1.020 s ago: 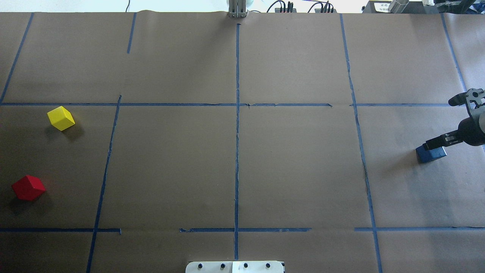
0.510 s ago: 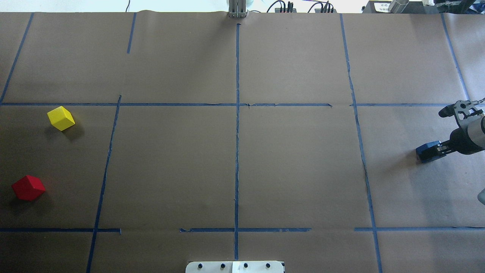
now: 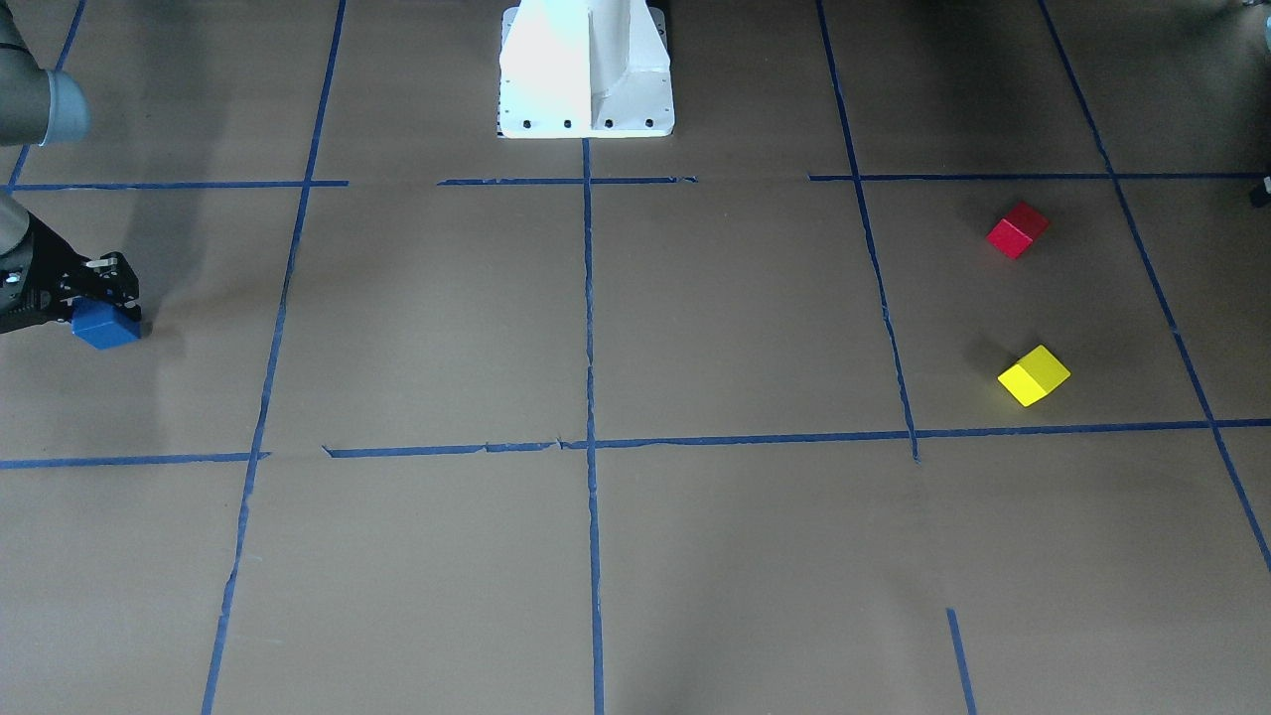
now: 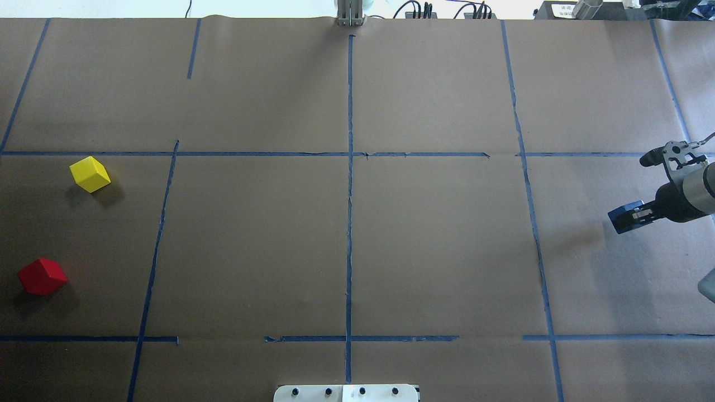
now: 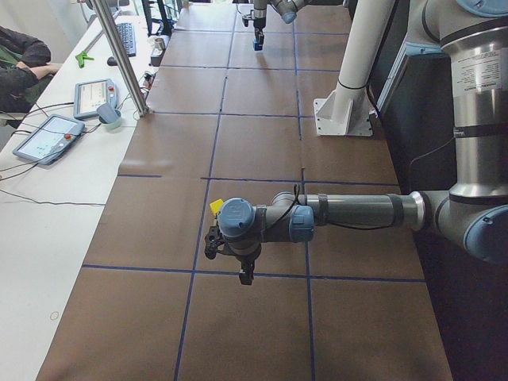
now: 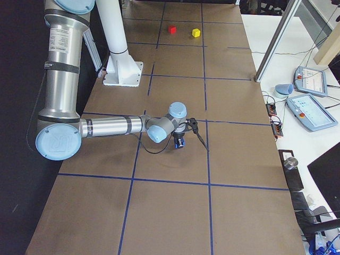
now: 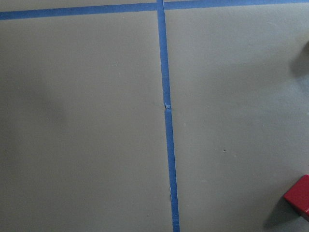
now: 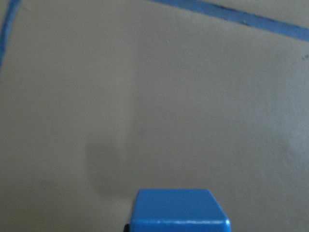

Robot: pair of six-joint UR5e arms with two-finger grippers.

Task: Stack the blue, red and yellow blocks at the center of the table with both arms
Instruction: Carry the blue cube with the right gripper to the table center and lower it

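Observation:
My right gripper (image 4: 627, 218) is shut on the blue block (image 4: 619, 220) at the table's far right and holds it on the paper; the block also shows in the front view (image 3: 104, 326) and the right wrist view (image 8: 181, 211). The yellow block (image 4: 90, 174) and the red block (image 4: 42, 276) lie apart on the far left. My left gripper (image 5: 244, 272) shows only in the exterior left view, hanging over the table near the yellow block (image 5: 216, 206); it is open. A corner of the red block (image 7: 299, 197) shows in the left wrist view.
Brown paper with blue tape lines (image 4: 349, 184) covers the table. The white robot base (image 3: 586, 70) stands at the near middle edge. A side bench with tablets (image 5: 48, 139) and a metal post (image 5: 119, 55) stand beyond the far edge.
My right gripper has come down and closed around the blue block, which is still on the paper. The yellow and red blocks have not moved.

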